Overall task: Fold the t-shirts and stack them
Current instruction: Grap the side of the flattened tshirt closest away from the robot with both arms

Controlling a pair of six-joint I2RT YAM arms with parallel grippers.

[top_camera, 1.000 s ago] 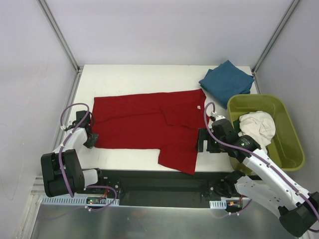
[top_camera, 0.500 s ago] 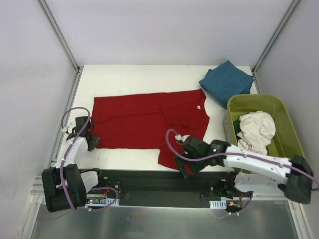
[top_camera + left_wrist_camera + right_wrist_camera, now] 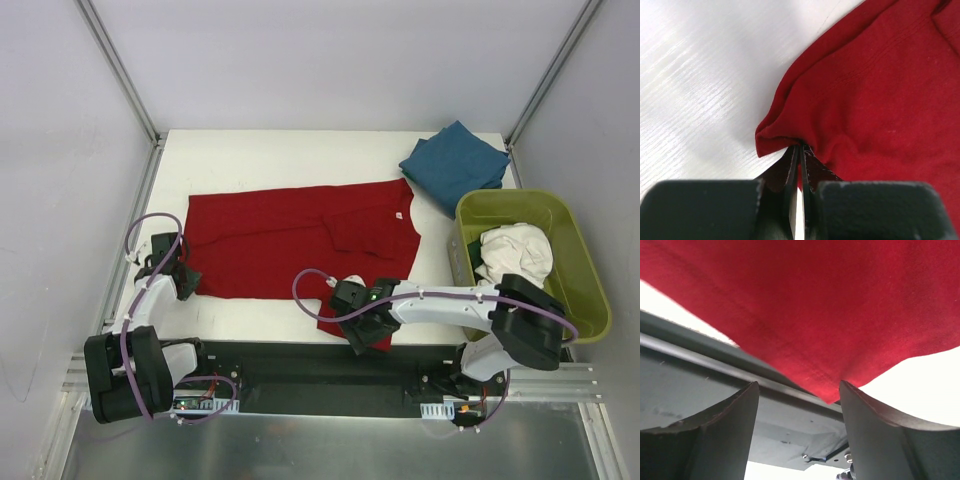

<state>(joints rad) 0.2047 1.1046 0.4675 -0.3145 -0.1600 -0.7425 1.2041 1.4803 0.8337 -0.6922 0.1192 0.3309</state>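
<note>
Left gripper [image 3: 800, 150]: jaws pinched tight on the left corner of the red t-shirt [image 3: 290, 240]. Right gripper [image 3: 797, 390]: jaws apart, straddling the corner of the shirt's near flap where it overhangs the table [image 3: 270, 160] edge, not clamped on it. Red shirt lies spread flat mid-table. Teal t-shirt [image 3: 455, 165] sits folded at the far right corner. White t-shirt [image 3: 515, 255] is bunched inside the green tub [image 3: 585, 295].
</note>
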